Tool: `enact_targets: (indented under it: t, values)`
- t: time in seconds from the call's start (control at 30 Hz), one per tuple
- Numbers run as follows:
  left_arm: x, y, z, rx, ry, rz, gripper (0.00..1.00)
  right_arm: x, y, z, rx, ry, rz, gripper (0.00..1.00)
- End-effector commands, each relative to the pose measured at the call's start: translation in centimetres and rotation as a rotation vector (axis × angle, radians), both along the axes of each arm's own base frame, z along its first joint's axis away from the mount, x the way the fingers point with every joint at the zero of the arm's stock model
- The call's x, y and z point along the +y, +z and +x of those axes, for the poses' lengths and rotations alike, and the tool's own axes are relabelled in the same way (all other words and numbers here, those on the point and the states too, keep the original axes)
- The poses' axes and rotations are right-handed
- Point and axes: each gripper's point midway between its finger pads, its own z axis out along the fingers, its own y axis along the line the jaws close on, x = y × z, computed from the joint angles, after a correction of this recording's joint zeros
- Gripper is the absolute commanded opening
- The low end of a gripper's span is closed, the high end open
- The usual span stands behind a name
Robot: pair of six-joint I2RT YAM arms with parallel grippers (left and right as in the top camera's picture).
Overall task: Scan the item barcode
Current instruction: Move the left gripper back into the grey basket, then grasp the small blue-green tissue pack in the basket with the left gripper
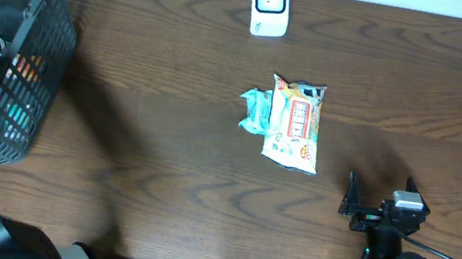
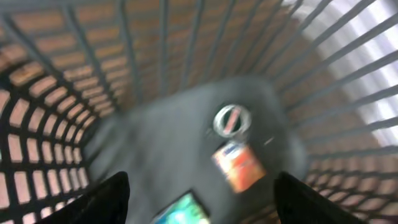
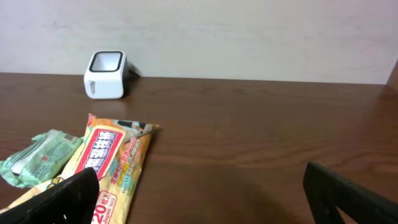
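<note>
While the left hand (image 2: pixel 202 199) gapes empty over the basket (image 2: pixel 161 149), the right hand (image 3: pixel 202 193) gapes near the packet (image 3: pixel 112 165).

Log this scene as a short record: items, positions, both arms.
scanner: white, far edge of table
snack bag: flat, mid-table, not at the scanner
green packet: against the bag's left side
basket: left end, holds an orange packet and other items
left gripper: pointing into the basket, fingers apart, empty
right gripper: near edge, right of the bag, fingers apart, empty
</note>
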Motion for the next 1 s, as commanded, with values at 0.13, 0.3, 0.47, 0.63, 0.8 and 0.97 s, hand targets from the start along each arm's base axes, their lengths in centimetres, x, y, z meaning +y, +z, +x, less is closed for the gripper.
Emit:
enact_targets:
  t: [0.13,0.3,0.47,0.63,0.8,0.97]
  values:
    - [0.1,-7.1,-1.3,0.254,-0.084,-0.118,0.74,0.0,-0.1,0.0,0.002,-0.001,0.002,0.99]
    - [-0.4,-11.0,-1.6,0.313,-0.027,-0.253,0.77,0.0,-0.1,0.0,0.002,-0.001,0.002,0.99]
    - [-1.1,-15.3,-2.4,0.413,-0.001,-0.376,0.81,0.0,-0.1,0.0,0.002,-0.001,0.002,0.99]
    - [-2.1,-18.7,-3.4,0.514,-0.003,-0.474,0.8,0.0,-0.1,0.0,0.002,-0.001,0.002,0.99]
    - [-3.2,-21.1,-4.5,0.61,-0.046,-0.544,0.79,0.0,-0.1,0.0,0.002,-0.001,0.002,0.99]
    - [-4.0,-22.7,-5.4,0.688,-0.119,-0.585,0.79,0.0,-0.1,0.0,0.002,-0.001,0.002,0.99]
